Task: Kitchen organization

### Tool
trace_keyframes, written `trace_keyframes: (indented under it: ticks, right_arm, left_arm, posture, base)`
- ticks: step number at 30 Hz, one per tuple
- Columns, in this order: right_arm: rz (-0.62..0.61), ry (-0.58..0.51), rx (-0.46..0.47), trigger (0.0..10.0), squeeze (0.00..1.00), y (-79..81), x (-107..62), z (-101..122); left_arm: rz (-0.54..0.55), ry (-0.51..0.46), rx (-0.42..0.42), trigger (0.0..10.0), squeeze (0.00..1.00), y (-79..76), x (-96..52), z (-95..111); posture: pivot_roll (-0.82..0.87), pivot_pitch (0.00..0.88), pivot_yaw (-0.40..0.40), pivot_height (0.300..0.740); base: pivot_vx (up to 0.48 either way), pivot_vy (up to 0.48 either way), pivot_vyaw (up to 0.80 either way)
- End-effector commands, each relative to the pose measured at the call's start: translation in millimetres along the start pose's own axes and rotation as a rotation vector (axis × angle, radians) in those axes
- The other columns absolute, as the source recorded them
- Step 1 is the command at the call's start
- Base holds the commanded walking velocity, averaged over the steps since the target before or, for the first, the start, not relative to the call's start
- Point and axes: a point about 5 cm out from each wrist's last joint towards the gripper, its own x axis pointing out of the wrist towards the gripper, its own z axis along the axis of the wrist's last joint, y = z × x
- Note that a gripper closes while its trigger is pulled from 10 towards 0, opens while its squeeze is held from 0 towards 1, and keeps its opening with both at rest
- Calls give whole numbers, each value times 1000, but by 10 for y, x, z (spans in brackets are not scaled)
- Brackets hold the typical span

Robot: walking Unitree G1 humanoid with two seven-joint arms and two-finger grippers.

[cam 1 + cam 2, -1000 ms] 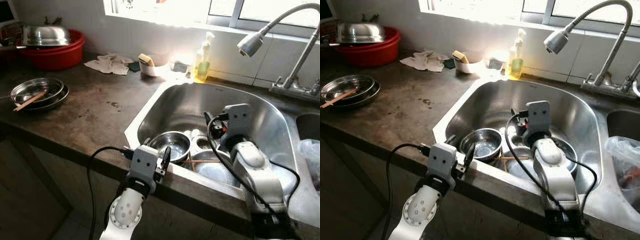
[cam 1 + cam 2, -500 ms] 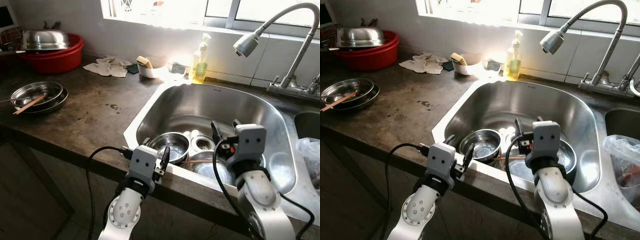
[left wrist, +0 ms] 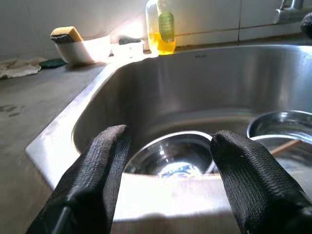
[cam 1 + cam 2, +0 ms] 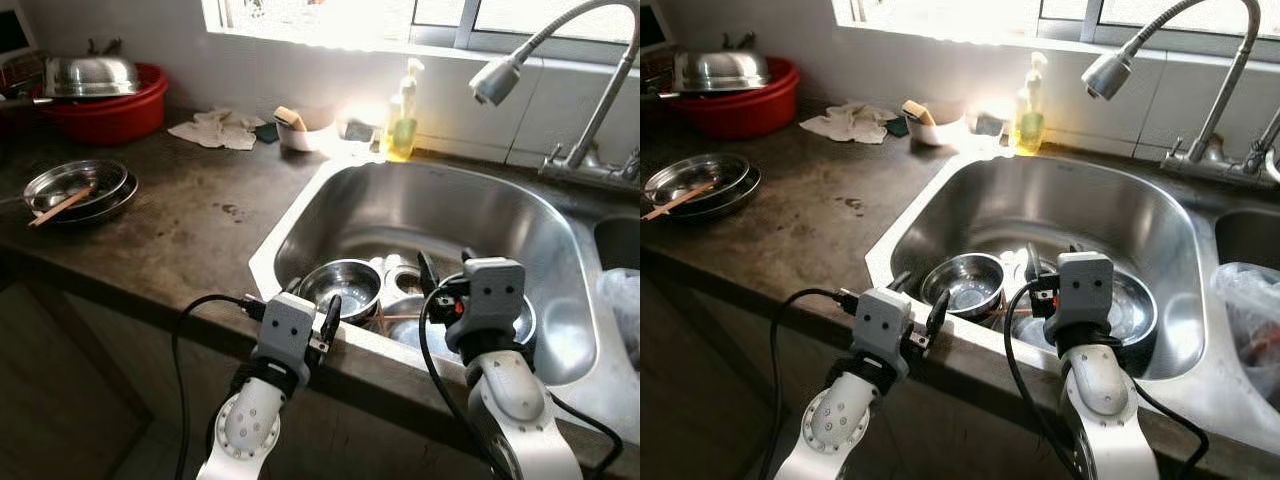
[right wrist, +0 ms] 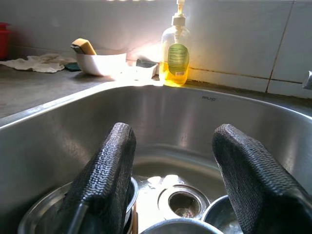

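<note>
Hovering at lower centre, left pincer (image 4: 318, 318) sits at the front rim of the stainless steel sink basin (image 4: 400, 215), fingers spread apart, holding nothing. Right pincer (image 4: 443, 268) is right of centre, over the basin, fingers likewise apart and empty. Small round steel bowl (image 4: 343, 287) sits in the basin's near-left corner, just beyond the left pincer; more steel dishes (image 4: 430, 325) lie beside it under the right pincer, with a thin wooden chopstick (image 4: 400, 319) lying across them. Dark stone bench (image 4: 180, 220) fills the left of frame: stacked shallow steel plates (image 4: 78, 188) at far left, red plastic tub (image 4: 110, 105) with a steel domed lid (image 4: 92, 72) at upper left, crumpled white cloth (image 4: 220, 128) near the wall. Yellow dish-soap pump bottle (image 4: 404, 112) stands top centre behind the sink; grey gooseneck tap (image 4: 540, 55) arcs in at upper right.
</note>
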Motion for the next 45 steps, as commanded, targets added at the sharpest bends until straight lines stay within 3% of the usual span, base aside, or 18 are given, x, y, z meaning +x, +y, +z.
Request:
trace_keyframes:
  ticks: [1,32,45]
  right_arm:
    - [-16,-32,-2,10000,0,-11,5,73]
    - [43,-51,34,10000,0,47,27,126]
    - [55,-37,3,10000,0,54,31,91]
  left_arm:
    - [-16,5,1,10000,0,-29,-5,-10]
    - [-16,-2,0,10000,0,-22,11,2]
    - [-18,1,1,10000,0,-36,15,-9]
  posture:
    - [169,14,-35,740]
    - [169,13,-32,740]
    - [169,2,-39,740]
  base:
    - [-244,0,0]
    - [-255,0,0]
    - [-274,0,62]
